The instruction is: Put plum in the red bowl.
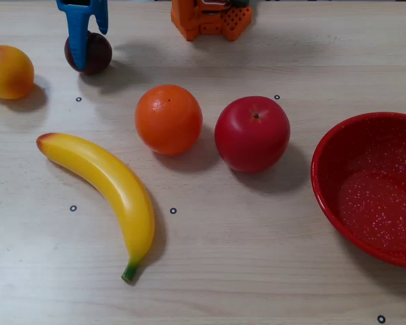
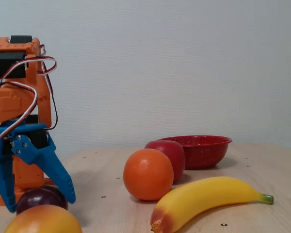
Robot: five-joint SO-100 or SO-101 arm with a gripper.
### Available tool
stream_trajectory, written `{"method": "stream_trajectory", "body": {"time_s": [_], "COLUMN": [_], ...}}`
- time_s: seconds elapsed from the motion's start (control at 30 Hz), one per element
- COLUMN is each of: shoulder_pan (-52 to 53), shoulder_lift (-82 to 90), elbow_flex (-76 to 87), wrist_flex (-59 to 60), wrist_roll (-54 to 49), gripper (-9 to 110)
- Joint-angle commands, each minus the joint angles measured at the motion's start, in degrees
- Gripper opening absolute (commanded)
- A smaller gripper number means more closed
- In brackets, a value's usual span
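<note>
The blue gripper [image 2: 38,204] hangs low over the plum [image 2: 39,199], with its two fingers spread apart — one on each side of the fruit in the fixed view. It is not pinching the plum; whether the tips touch the fruit or the table is hard to tell. In the overhead view the gripper [image 1: 86,42] comes in from the top edge, and one long blue finger [image 1: 78,40] lies across the plum [image 1: 95,53], hiding part of it.

The plum is small, dark and shiny. It sits on the table [image 1: 257,237] at the far left corner in the overhead view, close to the orange base of the arm [image 1: 211,19]. A yellow-orange peach [image 1: 8,71] sits just to its left, near it but apart.

The red bowl [image 1: 375,189] is well away from the plum — on the right side of the overhead view, partly cut off by the edge. It has little white dots inside and holds nothing.

Between plum and bowl lie three more fruits. An orange [image 1: 168,119] and a red apple [image 1: 252,133] sit side by side, close together. A long yellow banana [image 1: 108,189] lies below the orange, with its green stem pointing toward the bottom of the overhead view.
</note>
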Motion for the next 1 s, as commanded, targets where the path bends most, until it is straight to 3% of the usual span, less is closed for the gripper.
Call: {"method": "stream_trajectory", "body": {"time_s": [0.0, 0.97], "shoulder_pan": [0.26, -2.55], "shoulder_lift": [1.14, 0.0], "elbow_flex": [-1.58, -0.62], "wrist_flex": [-1.14, -4.75], "wrist_roll": [-0.26, 1.85], "gripper": [43, 43]}}
